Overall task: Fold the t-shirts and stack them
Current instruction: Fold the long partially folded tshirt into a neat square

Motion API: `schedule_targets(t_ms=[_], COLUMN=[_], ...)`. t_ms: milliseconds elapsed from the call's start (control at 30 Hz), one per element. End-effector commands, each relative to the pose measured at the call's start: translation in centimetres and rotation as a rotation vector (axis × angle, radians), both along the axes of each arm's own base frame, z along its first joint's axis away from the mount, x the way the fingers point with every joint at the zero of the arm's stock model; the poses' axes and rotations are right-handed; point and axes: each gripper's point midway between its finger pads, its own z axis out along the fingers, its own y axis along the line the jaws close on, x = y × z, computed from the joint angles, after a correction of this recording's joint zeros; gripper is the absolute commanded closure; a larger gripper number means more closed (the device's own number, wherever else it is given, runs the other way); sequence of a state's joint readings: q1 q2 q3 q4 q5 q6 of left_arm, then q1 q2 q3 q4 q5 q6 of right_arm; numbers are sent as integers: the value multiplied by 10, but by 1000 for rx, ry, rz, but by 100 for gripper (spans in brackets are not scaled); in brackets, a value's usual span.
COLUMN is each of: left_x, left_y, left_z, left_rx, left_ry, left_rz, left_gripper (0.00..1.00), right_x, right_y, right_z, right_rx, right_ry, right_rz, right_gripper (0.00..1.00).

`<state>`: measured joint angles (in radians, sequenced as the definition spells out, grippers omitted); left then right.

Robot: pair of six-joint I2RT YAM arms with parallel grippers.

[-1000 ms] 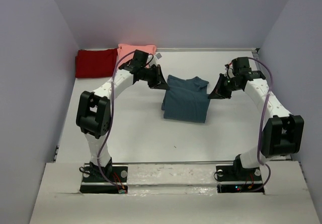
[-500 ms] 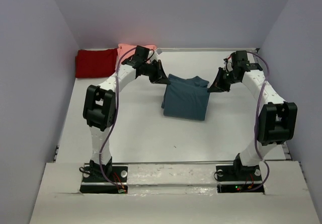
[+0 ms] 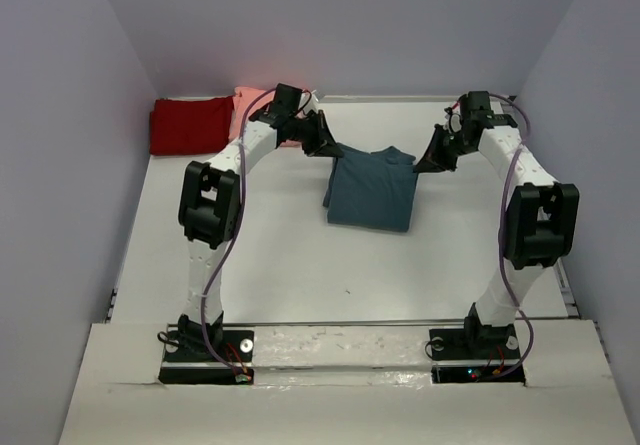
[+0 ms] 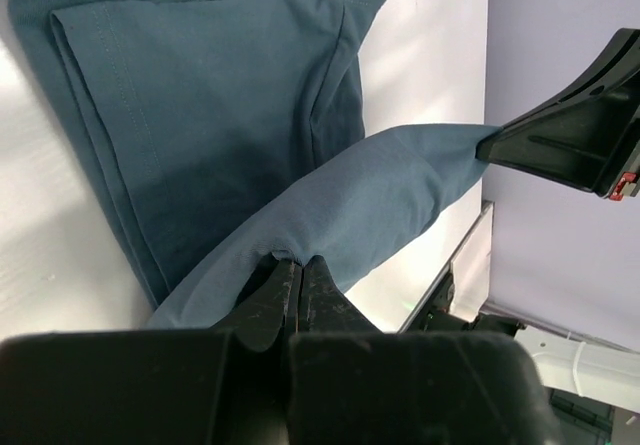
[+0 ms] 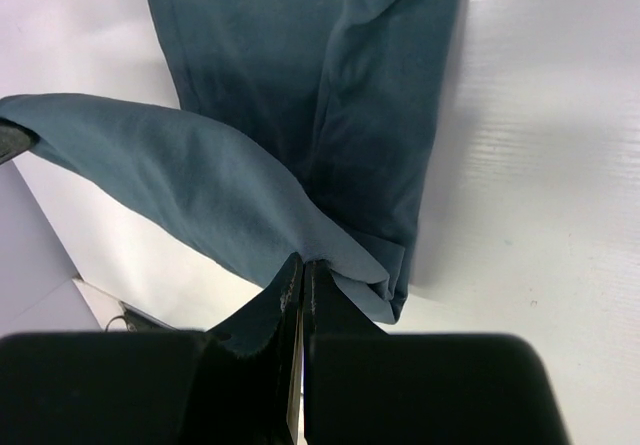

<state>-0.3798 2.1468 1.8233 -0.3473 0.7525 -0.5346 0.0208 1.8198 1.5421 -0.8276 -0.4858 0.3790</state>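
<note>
**Me:** Since a second ago both my arms have drawn back toward the far wall (image 3: 330,25). The near edge of the teal-blue t-shirt (image 3: 372,193) has gone back with them.

**Other:** And your pincers?

**Me:** My left pincer (image 4: 295,265) is pinched tight on a fold of cloth at the shirt's near left corner. My right pincer (image 5: 302,265) is pinched tight on the near right corner. The cloth between them is lifted off the desk (image 3: 270,255) as a slack band.

**Other:** Where is the rest of it?

**Me:** It lies folded on the middle of the desk, between my arms. The dark red t-shirt (image 3: 187,125) lies in the far left corner. The salmon-pink t-shirt (image 3: 258,100) is just beside it, partly behind my left arm.
</note>
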Motion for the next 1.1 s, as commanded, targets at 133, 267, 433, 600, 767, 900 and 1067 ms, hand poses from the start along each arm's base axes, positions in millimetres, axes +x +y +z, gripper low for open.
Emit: schedule_targets(t_ms=[133, 267, 433, 600, 767, 900, 1067], left_x=[28, 35, 46, 63, 85, 109, 128], left_y=[-2, 0, 5, 5, 6, 8, 7], left_z=[31, 30, 29, 23, 20, 11, -9], left_rx=[-67, -71, -82, -92, -106, -121, -141], left_ry=[-65, -65, -67, -79, -105, -143, -152], left_rz=[28, 36, 58, 84, 114, 142, 160], left_gripper=[100, 100, 100, 100, 100, 100, 100], right_x=[40, 48, 58, 73, 92, 109, 133], right_y=[-3, -1, -2, -2, -3, -3, -9], right_z=[26, 29, 25, 19, 15, -2, -18], right_rx=[13, 27, 22, 23, 15, 13, 5], right_ry=[-126, -132, -135, -138, -163, -156, -181], right_rz=[7, 8, 7, 6, 0, -8, -23], right_gripper=[100, 100, 100, 100, 100, 100, 100])
